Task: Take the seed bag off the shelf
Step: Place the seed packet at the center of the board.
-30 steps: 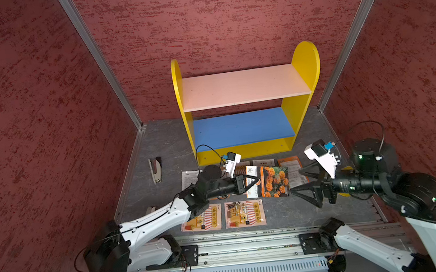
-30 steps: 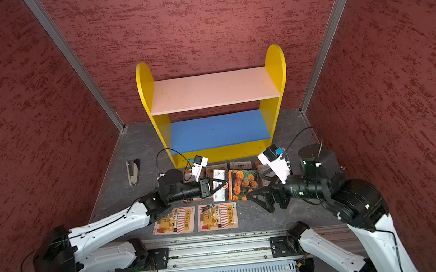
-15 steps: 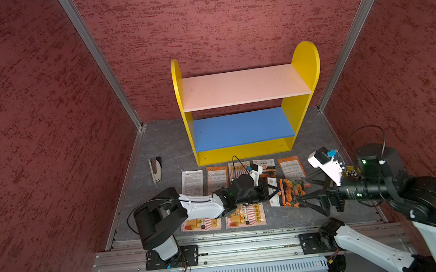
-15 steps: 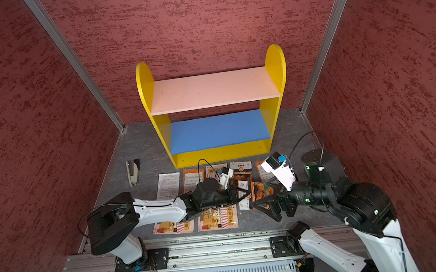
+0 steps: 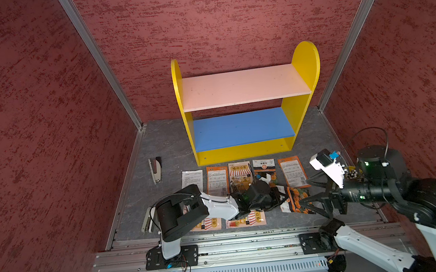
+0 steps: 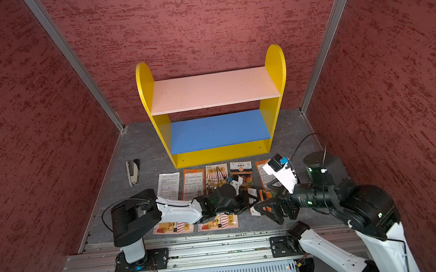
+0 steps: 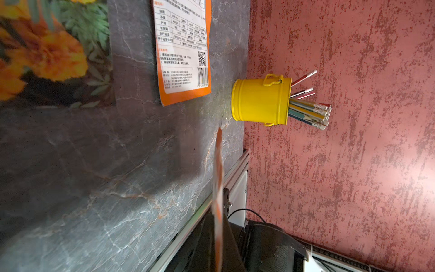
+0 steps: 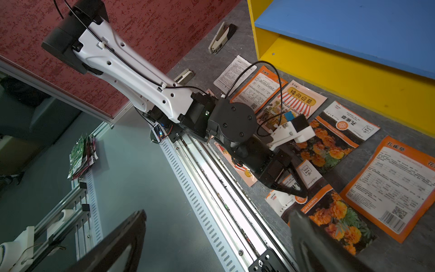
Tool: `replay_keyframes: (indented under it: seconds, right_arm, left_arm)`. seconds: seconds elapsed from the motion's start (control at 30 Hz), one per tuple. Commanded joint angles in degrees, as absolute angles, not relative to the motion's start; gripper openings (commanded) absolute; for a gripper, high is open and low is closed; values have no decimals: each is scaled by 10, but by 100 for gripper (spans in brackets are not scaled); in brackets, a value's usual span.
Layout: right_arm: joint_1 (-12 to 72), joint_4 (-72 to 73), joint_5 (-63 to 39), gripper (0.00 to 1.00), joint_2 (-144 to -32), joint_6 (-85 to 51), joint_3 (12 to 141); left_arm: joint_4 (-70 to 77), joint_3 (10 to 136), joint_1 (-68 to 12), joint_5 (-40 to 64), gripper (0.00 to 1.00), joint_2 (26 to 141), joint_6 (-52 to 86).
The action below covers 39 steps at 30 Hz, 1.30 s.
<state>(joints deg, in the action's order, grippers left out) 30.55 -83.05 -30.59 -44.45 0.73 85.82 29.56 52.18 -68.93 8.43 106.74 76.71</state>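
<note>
The shelf (image 5: 245, 89) (image 6: 212, 90) stands at the back wall with its pink upper board and blue lower board both bare. My left gripper (image 5: 281, 199) (image 8: 293, 188) is shut on the white top end of a seed bag (image 5: 298, 204) (image 8: 329, 214) printed with orange marigolds, held low over the grey floor in front of the shelf. In the left wrist view this bag (image 7: 217, 179) shows edge-on, running out from between the jaws. My right gripper (image 5: 312, 205) (image 8: 211, 242) stands open just right of the bag, with nothing between its fingers.
Several other seed bags (image 5: 217, 181) lie in a row on the floor before the shelf, and two more (image 5: 245, 219) lie near the front rail. A stapler (image 5: 155, 169) lies at the left. A yellow pencil bucket (image 7: 260, 101) stands by the right wall.
My left arm has folded back and carried the marigold bag rightward and lower, up to the right gripper. The right gripper has stayed open and drawn back slightly.
</note>
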Motion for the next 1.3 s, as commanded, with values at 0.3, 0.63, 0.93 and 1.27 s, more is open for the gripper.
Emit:
replay_keyframes:
  seconds: [0.3, 0.63, 0.93, 1.27]
  right_arm:
    - [305, -828, -308, 98, -423, 10, 848]
    - [305, -827, -305, 98, -407, 8, 841]
    - [304, -828, -297, 98, -404, 7, 843]
    - [305, -820, -290, 98, -402, 1, 837]
  left_arm:
    - [209, 542, -722, 18, 9, 1104, 826]
    - [163, 549, -726, -10, 41, 1092, 823]
    - [73, 588, -716, -17, 70, 1081, 787]
    - [-31, 611, -707, -42, 100, 1023, 741]
